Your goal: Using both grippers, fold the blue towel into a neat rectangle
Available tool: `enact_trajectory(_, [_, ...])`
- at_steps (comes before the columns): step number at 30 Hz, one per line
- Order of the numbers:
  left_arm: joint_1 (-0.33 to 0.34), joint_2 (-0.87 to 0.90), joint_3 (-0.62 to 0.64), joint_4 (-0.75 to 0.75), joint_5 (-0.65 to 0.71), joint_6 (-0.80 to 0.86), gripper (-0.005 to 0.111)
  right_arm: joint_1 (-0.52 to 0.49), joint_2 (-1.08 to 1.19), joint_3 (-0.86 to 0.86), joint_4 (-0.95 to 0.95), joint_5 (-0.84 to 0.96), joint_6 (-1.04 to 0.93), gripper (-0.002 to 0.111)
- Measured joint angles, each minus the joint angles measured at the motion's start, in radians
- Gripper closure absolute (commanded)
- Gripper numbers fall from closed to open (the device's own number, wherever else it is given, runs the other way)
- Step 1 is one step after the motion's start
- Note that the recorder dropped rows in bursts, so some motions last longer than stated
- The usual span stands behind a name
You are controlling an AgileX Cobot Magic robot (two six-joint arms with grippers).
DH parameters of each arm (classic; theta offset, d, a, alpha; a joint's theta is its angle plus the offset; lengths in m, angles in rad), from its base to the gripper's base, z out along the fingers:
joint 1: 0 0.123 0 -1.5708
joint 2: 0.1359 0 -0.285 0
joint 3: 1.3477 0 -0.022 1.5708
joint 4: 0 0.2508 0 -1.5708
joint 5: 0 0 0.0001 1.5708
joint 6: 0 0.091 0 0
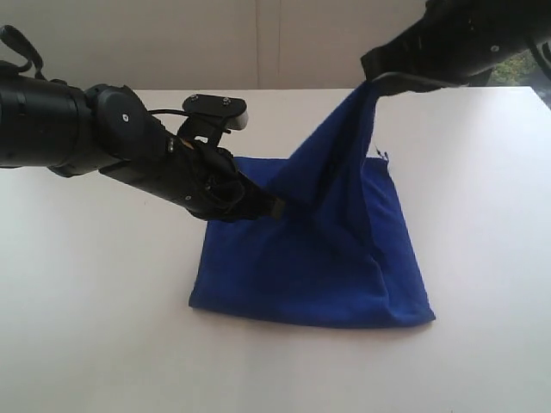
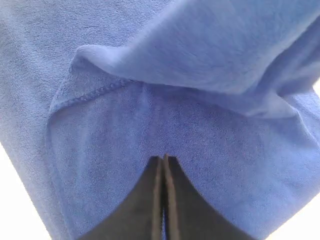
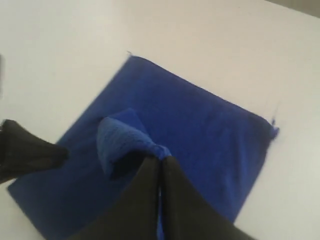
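Worktop (image 1: 86, 327): white; carries your blue towel (image 1: 318, 275), which lies mid-surface with one corner hoisted.
Right gripper (image 1: 376, 83): jaws clamped on that corner, held high, likely so you can carry it across for a fold.
Left gripper (image 1: 277, 206): jaws closed, tip against the cloth, apparently steadying the crease line; you cannot tell whether it pinches any cloth.

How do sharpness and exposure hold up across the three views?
Exterior view: sharp enough, the table nearly blown out white, the towel deep blue with a soft shadow along its near edge. Left wrist view: towel washed pale, hem stitching clear, fingers soft. Right wrist view: blurred throughout, fingers included.
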Motion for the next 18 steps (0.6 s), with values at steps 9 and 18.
enact_trajectory(9, [0.000, 0.000, 0.000, 0.000, 0.008, 0.002, 0.107, -0.004, 0.198, 0.000, -0.244, -0.047, 0.198, 0.108])
enact_trajectory(18, [0.000, 0.000, 0.000, 0.000, 0.027, 0.002, 0.107, 0.046, 0.136, 0.000, -0.217, 0.029, 0.204, 0.108])
